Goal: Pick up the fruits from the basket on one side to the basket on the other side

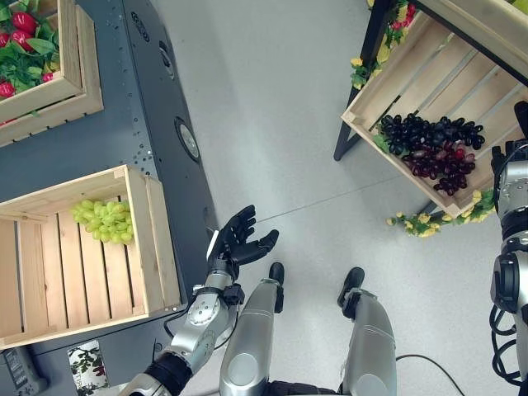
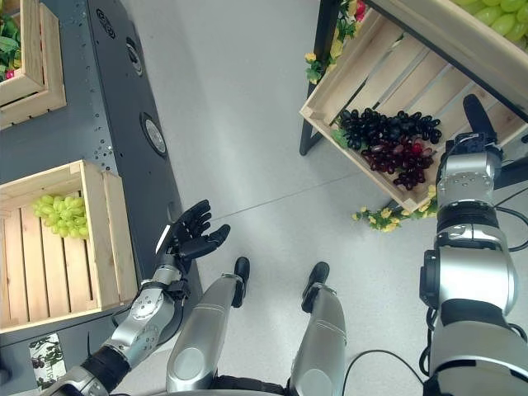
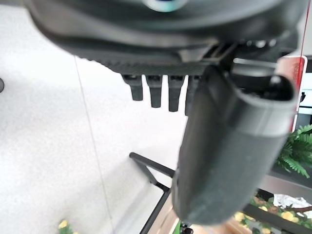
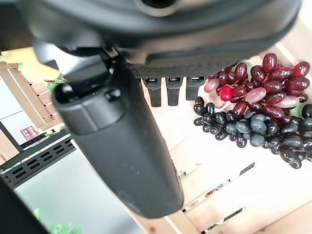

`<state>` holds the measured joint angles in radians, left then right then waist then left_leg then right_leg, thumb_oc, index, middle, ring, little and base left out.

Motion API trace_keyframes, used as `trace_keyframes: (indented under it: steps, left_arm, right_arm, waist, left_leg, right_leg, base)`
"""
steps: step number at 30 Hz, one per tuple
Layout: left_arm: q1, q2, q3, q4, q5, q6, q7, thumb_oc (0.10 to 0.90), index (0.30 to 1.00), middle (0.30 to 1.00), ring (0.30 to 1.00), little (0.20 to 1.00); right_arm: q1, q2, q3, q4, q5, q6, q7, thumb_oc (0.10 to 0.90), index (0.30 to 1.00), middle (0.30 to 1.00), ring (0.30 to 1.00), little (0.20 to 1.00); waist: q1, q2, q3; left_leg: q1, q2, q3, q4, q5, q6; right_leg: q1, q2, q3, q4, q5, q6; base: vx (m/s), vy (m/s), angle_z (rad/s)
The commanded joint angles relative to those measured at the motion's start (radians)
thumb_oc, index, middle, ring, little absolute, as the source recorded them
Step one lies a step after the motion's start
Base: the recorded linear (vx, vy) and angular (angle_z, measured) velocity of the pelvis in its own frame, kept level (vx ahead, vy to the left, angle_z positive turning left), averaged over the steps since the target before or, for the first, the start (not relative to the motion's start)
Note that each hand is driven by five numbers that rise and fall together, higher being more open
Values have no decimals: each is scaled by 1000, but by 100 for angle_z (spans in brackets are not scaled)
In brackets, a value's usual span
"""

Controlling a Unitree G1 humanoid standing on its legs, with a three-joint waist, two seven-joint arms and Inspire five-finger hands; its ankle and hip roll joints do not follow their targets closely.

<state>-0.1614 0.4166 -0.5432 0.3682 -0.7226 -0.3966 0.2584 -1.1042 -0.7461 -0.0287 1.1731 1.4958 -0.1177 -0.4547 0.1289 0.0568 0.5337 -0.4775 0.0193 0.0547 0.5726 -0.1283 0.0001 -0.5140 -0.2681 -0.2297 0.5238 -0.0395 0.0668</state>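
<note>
A bunch of green grapes [image 1: 103, 221] lies in the wooden crate [image 1: 157, 247] on my left. On my right, a tilted wooden crate [image 1: 388, 82] holds dark purple grapes [image 1: 429, 132] and red grapes [image 1: 445, 169]. My left hand [image 1: 239, 241] hovers palm-inward over the floor beside the left crate, open and empty. My right hand [image 2: 476, 124] is raised in front of the tilted crate. In the right wrist view its fingers [image 4: 168, 90] are straight and its thumb [image 4: 122, 146] is free, with the dark grapes [image 4: 253, 129] and red grapes [image 4: 265, 80] just past them, untouched.
Both left crates rest on a grey platform [image 1: 124, 107]; the far one [image 1: 74, 82] holds red fruit among leaves. A black stand leg [image 1: 355, 107] props the right shelf, with yellow flowers [image 1: 429, 223] at its foot. A higher crate [image 2: 495, 16] holds green fruit.
</note>
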Motion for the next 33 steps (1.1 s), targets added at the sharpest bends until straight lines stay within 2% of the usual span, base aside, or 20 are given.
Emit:
trace_keyframes:
  steps: [1,4,7,11,18,23,28,30,33]
  left_arm:
    - [-1,16,26,-126,-5,-106,-7,800,900,900,900,900]
    - [-4,7,37,-107,-2,-109,-16,800,900,900,900,900]
    - [-8,-1,54,-83,7,-109,-30,800,900,900,900,900]
    - [-9,-16,81,-51,31,-98,-36,800,900,900,900,900]
    - [1,-38,137,9,70,-68,-64,800,900,900,900,900]
    - [14,-53,163,70,90,-49,-79,800,900,900,900,900]
    - [39,-82,169,159,129,-29,-93,800,900,900,900,900]
    - [59,-91,175,172,138,-31,-92,800,900,900,900,900]
    - [95,-103,186,180,155,-27,-96,800,900,900,900,900]
  right_arm:
    - [-124,-123,67,-55,-114,18,87,800,900,900,900,900]
    - [-86,-99,83,-70,-204,78,180,800,900,900,900,900]
    - [-15,-65,100,-100,-335,94,273,800,900,900,900,900]
    - [122,6,135,-168,-472,53,418,800,900,900,900,900]
    - [369,155,197,-312,-647,-28,564,800,900,900,900,900]
    - [511,260,231,-378,-691,-63,585,800,900,900,900,900]
    - [640,375,291,-456,-736,-95,571,800,900,900,900,900]
    - [689,393,305,-482,-801,-112,535,800,900,900,900,900]
    - [784,423,323,-538,-809,-125,529,800,900,900,900,900]
  waist:
    - [3,22,-14]
    - [1,14,-14]
    - [-1,4,-18]
    - [-6,-16,-44]
    - [-13,-52,-93]
    - [-19,-73,-150]
    - [-33,-83,-216]
    - [-37,-84,-238]
    - [-46,-86,-274]
  left_leg:
    - [56,-10,30,-19,-6,4]
    - [84,-4,34,-27,-4,2]
    - [123,2,39,-45,0,-1]
    - [184,15,47,-84,8,-3]
    - [286,39,60,-166,29,-9]
    - [356,42,65,-251,53,-10]
    - [434,42,66,-362,86,-16]
    - [450,41,68,-388,95,-17]
    - [474,39,68,-424,104,-18]
  right_leg:
    - [122,50,-26,80,-88,-77]
    - [155,51,-28,61,-85,-78]
    - [198,52,-31,31,-78,-77]
    - [266,49,-31,-26,-62,-67]
    - [386,45,-30,-132,-33,-41]
    - [459,49,-27,-217,-8,-18]
    - [520,60,-11,-305,18,6]
    - [531,63,-9,-327,26,11]
    - [548,69,-3,-363,37,15]
  base:
    - [0,0,0]
    - [-1,13,-3]
    - [12,11,-5]
    - [58,-4,0]
    - [74,-24,0]
    - [91,-19,0]
    - [102,-16,0]
    - [89,13,3]
    - [92,14,-4]
